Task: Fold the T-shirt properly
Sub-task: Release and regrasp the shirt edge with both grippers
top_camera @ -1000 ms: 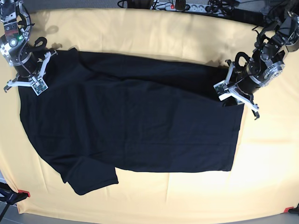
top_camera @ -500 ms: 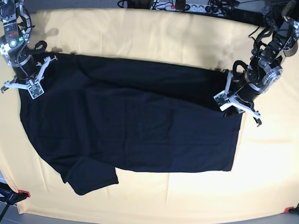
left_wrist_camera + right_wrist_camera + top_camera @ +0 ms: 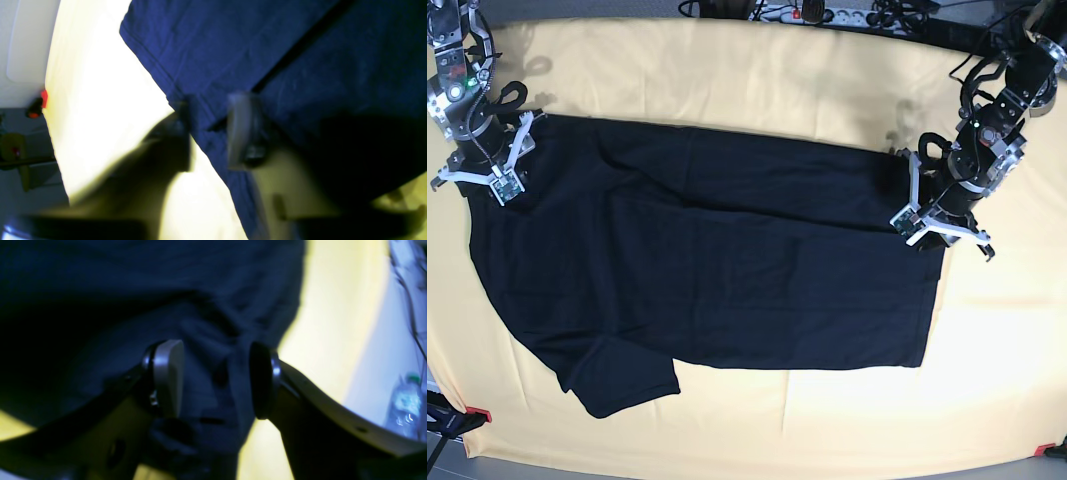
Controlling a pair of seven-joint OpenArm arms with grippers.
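The black T-shirt (image 3: pixel 707 260) lies flat across the yellow tabletop (image 3: pixel 757 80), its long axis running left-right. The left pincer (image 3: pixel 942 215) and right pincer (image 3: pixel 487 165) each straddle a shirt edge, jaws apart.

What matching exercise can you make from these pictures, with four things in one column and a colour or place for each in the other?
Things:
1. T-shirt
2. tablecloth
3. left claw
4. corner clip

Colour or place:
A. yellow
B. red
C. black
D. at the shirt's edge, on the right side of the base view

Pairs: 1-C, 2-A, 3-D, 4-B
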